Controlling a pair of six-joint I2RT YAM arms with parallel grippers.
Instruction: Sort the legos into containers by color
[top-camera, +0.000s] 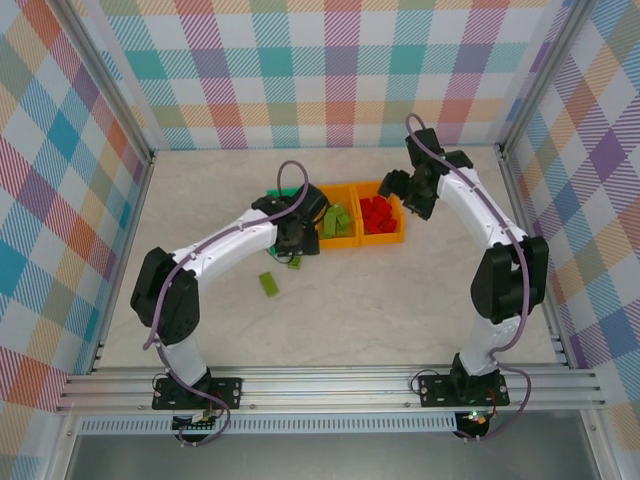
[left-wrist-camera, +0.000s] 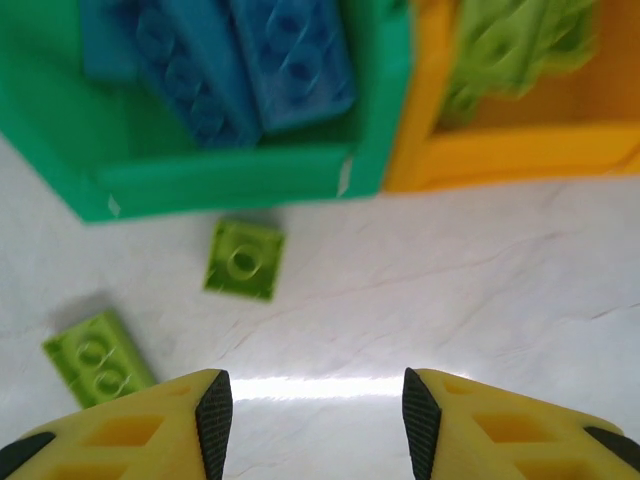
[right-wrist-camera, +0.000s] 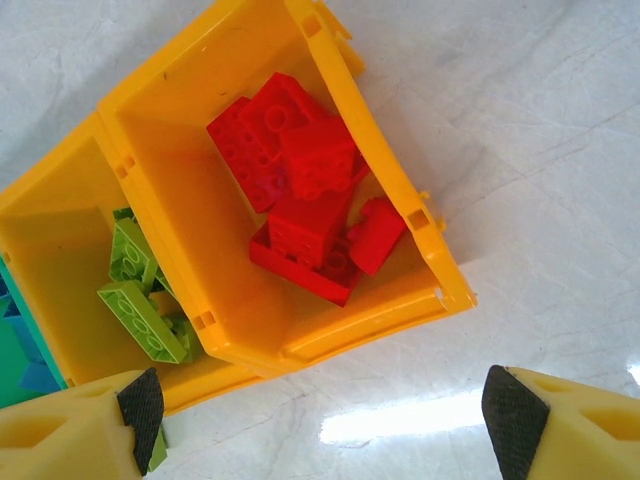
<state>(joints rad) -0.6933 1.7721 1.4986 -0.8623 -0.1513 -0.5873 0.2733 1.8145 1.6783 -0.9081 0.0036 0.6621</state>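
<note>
Left hand (left-wrist-camera: 316, 420) spread over pale bench (left-wrist-camera: 480, 300), lime green square plastic brick (left-wrist-camera: 244, 260) at its eleven o'clock, right hand (right-wrist-camera: 328, 408) spread wide near orange plastic bin (right-wrist-camera: 400, 190) of red bricks (right-wrist-camera: 300, 190)

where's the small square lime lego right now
In the left wrist view the square lime lego lies on the table just outside the green bin, left of centre, with a longer lime lego at lower left.
</note>
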